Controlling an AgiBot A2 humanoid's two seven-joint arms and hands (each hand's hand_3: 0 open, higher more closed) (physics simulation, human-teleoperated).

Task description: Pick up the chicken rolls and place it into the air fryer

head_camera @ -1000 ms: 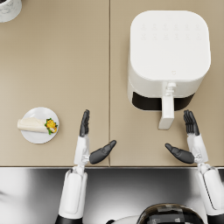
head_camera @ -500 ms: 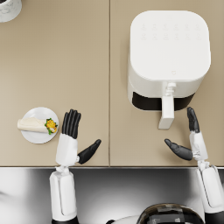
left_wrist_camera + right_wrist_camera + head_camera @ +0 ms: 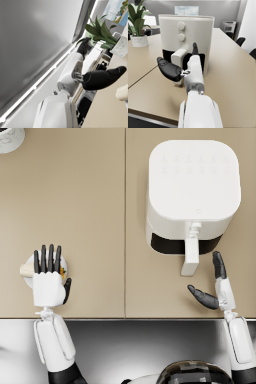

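1. Your tabletop (image 3: 85, 203) is tan, with a seam running front to back near its middle and a grey edge strip along the near side.
2. The air fryer (image 3: 192, 188) is a white box standing on the right half; its drawer sits in a dark slot on the near face, with the white handle (image 3: 190, 255) pointing toward you.
3. A potted plant (image 3: 136, 27) in a marbled white pot stands far off at the back left corner, well apart from the fryer.
4. Your left robot hand (image 3: 49, 278) hovers flat over the plate, palm down, fingers straight and slightly apart, thumb out to the side; it holds nothing that you can see.
5. Your right robot hand (image 3: 214, 288) stands just beside the handle's near end, fingers straight toward the fryer and thumb splayed to the left, empty and not touching the handle.
6. The plate (image 3: 29, 278) is small and white, near the front left edge, mostly hidden under the left robot hand.
7. The chicken roll (image 3: 26, 270) lies on that plate; its pale left end and a bit of the yellow filling at its right end poke out from under the fingers, and whether they touch it you cannot tell.
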